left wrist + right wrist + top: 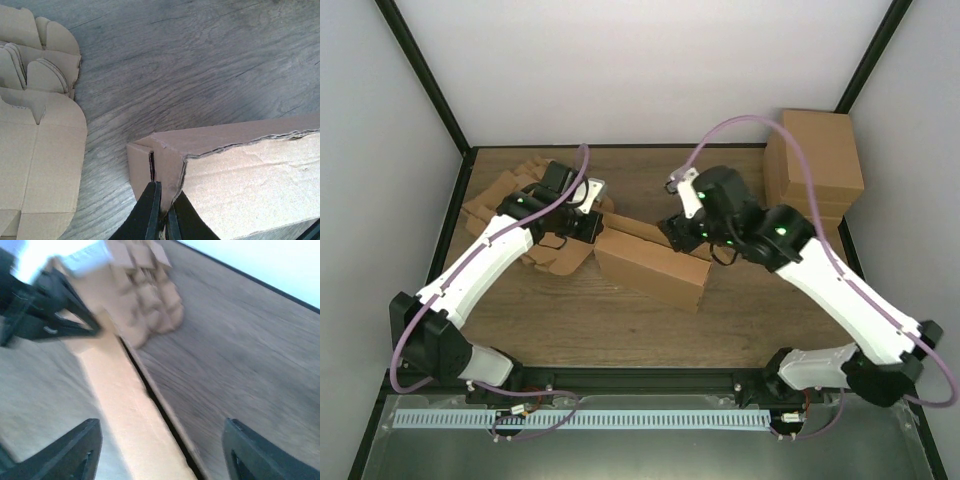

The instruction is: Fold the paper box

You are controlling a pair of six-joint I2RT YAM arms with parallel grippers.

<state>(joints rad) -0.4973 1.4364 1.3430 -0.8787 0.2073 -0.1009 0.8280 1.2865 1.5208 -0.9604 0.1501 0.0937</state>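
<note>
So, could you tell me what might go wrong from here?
The left gripper pinches only the thin corner edge of the plain brown corrugated cardboard box; it may slip or tear. The right gripper, open, is still moving above the box; closing might miss or crush it. The heap of brown cardboard blanks lies close; a shifted box could snag.
</note>
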